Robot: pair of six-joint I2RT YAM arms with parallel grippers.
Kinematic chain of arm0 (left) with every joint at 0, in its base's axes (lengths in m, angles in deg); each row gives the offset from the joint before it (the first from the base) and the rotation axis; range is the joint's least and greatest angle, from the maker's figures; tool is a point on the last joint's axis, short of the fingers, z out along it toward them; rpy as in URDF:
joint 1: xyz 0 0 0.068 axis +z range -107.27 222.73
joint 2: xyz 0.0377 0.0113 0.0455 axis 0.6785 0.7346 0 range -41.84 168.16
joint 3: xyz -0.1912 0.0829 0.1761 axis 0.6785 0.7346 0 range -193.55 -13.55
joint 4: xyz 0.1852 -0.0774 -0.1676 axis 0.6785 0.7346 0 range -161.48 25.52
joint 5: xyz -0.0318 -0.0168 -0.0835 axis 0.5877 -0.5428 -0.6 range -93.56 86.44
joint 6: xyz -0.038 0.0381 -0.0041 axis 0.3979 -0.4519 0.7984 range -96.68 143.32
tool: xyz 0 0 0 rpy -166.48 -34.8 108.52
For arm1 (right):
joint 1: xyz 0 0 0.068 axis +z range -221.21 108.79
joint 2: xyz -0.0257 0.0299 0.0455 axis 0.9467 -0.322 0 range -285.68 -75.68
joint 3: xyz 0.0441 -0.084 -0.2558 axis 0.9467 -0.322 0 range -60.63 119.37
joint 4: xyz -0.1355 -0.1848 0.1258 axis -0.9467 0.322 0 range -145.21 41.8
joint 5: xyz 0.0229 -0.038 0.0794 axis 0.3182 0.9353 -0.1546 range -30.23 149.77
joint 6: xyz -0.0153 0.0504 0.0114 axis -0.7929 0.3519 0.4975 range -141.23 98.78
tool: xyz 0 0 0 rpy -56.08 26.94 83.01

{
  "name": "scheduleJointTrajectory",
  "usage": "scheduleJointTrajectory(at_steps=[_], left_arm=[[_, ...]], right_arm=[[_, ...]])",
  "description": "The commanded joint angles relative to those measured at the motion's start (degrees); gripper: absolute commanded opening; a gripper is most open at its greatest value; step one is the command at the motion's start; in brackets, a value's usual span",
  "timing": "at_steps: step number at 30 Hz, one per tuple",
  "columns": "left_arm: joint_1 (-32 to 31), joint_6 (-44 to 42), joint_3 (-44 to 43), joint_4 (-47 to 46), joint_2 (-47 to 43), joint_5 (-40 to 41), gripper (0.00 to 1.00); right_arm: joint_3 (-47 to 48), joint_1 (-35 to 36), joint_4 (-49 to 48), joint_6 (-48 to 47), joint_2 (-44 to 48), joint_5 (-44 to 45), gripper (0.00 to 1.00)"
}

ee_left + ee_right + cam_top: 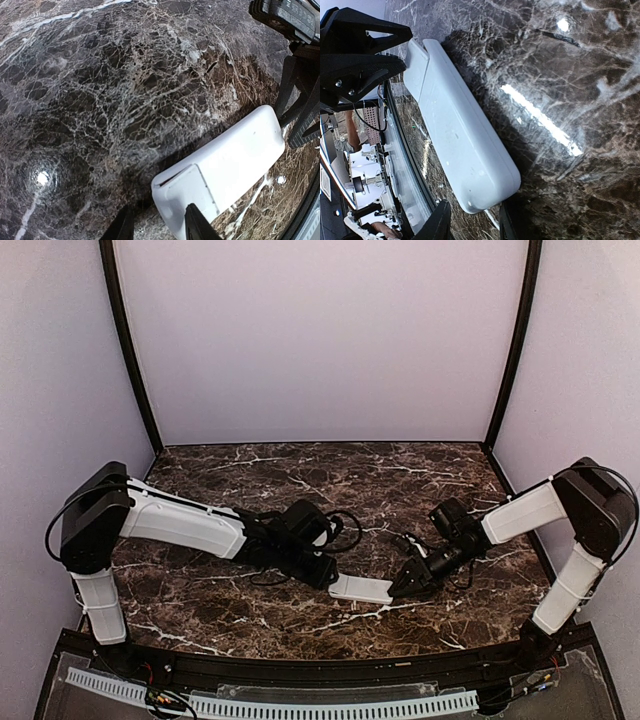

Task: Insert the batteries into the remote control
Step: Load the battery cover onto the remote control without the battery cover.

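The remote control (pixel 360 588) lies flat on the desk (pixel 300 480) with its plain white back up. In the top view its long axis runs roughly from 9 to 3 o'clock, dipping slightly toward 4. It sits directly between the two arms. From the left end effector (pixel 159 226) it extends toward 3 o'clock, and from the right end effector (pixel 472 222) toward 9 o'clock, so both are equally near.

The left end effector is partly open and straddles the end that carries the cover panel (pixel 184 187). One finger overlaps the shell and the other stands just clear of it. The right end effector is also part-way open around the opposite, rounded end, but it cannot be told whether it is gripping.

The shell is smooth, glossy hard plastic with rounded corners, and a thin seam marks off the cover. The desk is polished dark brown marble with white veins that throws back glare. No batteries are in view.
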Motion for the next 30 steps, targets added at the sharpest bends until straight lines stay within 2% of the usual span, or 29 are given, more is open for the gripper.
scheduleJointTrajectory(at_steps=[1, 11, 19, 30], left_arm=[[-0.05, -0.87, -1.46, 1.91, 0.92, -1.69, 0.34], [-0.31, -0.43, -1.58, 2.83, 2.24, -2.89, 0.25], [-0.64, -0.16, -1.64, 3.41, 3.18, -4.28, 0.24], [-1.20, 0.57, -2.11, 3.72, 5.05, -6.87, 0.20]], right_arm=[[-0.68, 0.16, -0.95, 0.01, 0.34, -0.39, 0.33], [-0.56, 0.11, -1.15, 0.07, 0.01, -0.65, 0.33], [-0.52, 0.31, -1.54, 0.16, -0.52, -1.16, 0.32], [-0.17, 1.08, -2.34, 0.46, -2.04, -2.13, 0.24]])
